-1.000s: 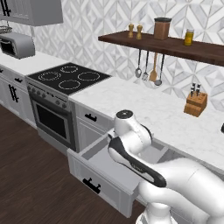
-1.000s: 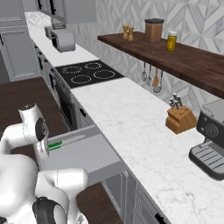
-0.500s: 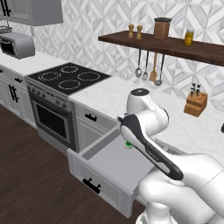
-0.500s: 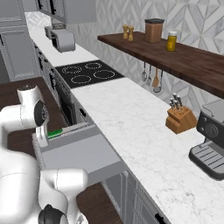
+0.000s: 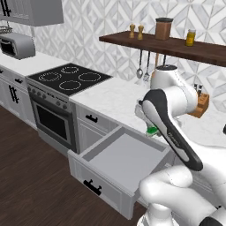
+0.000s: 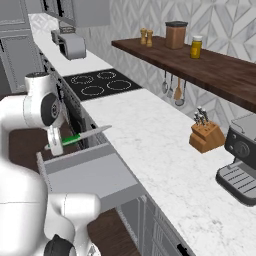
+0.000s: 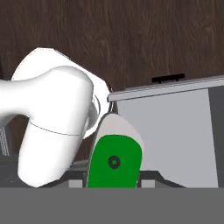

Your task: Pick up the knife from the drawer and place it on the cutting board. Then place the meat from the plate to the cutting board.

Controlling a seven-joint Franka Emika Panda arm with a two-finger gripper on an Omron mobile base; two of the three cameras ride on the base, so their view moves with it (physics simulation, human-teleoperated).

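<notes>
In the right base view, left of centre, you see the slim knife with the bright green handle and short pale blade [image 6: 80,136] held clear above the wide shallow grey drawer [image 6: 95,172], roughly level, blade pointing right toward the white marble counter [image 6: 150,135]. The two-finger gripper [image 6: 56,146] is clamped on the handle's left end; its fingers are small and partly blended with the white arm, so you cannot make out the pads.

In the left base view, the arm's dark-banded forearm covers most of the gripper [image 5: 152,131]. You see just a small green patch of the knife [image 5: 153,130] at the frame's centre-right, above the drawer's [image 5: 119,159] far right corner. The blade is hidden there.

In the hand view, the green handle [image 7: 114,161] fills the lower centre, seen on its broad side and cut off by the bottom edge. The fingertips are not distinguishable. The open drawer's flat grey floor [image 7: 175,135] lies at the right, with its small black bar handle [image 7: 168,78] above it against the dark wood floor [image 7: 131,35].

Surrounding items: a black four-ring cooktop [image 5: 68,78] at upper left, a dark wooden wall shelf [image 5: 176,46] across the top, and a light-brown knife block [image 6: 206,136] at right of centre, partly hidden behind the arm in the left base view.
</notes>
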